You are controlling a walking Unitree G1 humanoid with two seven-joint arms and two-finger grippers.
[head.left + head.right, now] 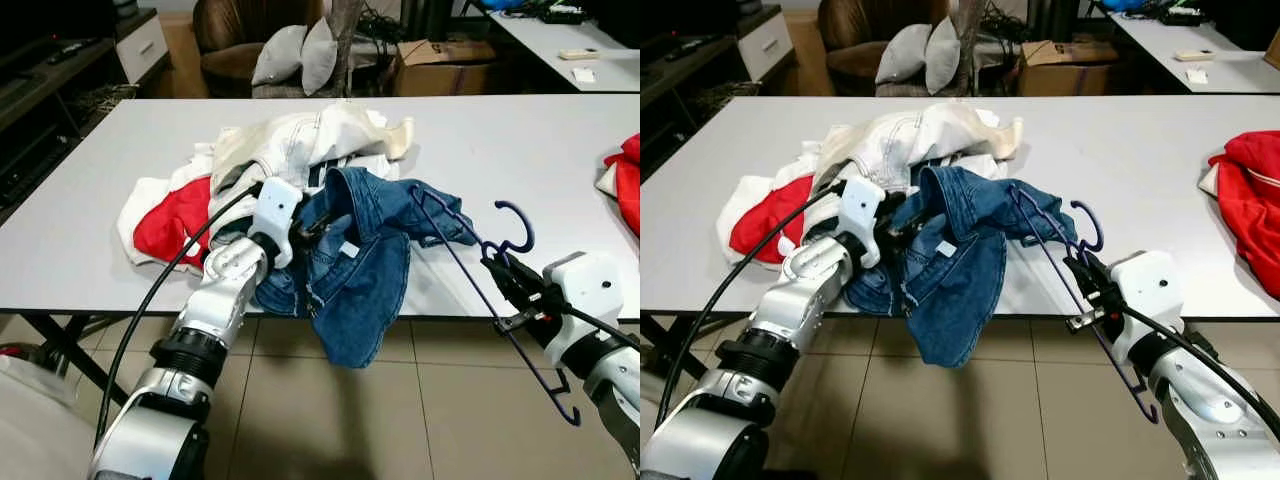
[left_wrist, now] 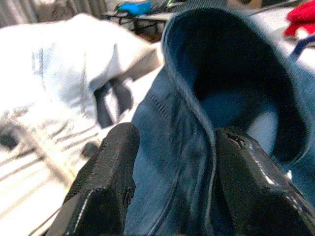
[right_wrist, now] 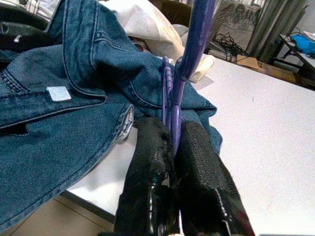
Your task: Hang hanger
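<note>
- White table (image 1: pixel 480 150) runs across a cluttered room, with a heap of clothes near its front edge and tiled floor below.
- Right gripper (image 1: pixel 503 272) sits at that front edge, its two black fingers (image 3: pixel 147 162) pressed together on the neck of the purple hanger (image 1: pixel 470 265), just under the hook.
- From this grip the hanger's long axis slants: one shoulder reaches up and to the robot's left over the outside of the denim jacket (image 1: pixel 355 260), the other drops off the table edge toward the floor.
- Left gripper (image 1: pixel 300 232) is at the jacket's collar, fingers (image 2: pixel 106 182) apart with a fold of denim between them; whether they press it I cannot tell.
- Jacket lies between the two grippers, half draped over the edge, so the hanger tip nearest it probably has to slide further left, into the opening the left gripper holds.
</note>
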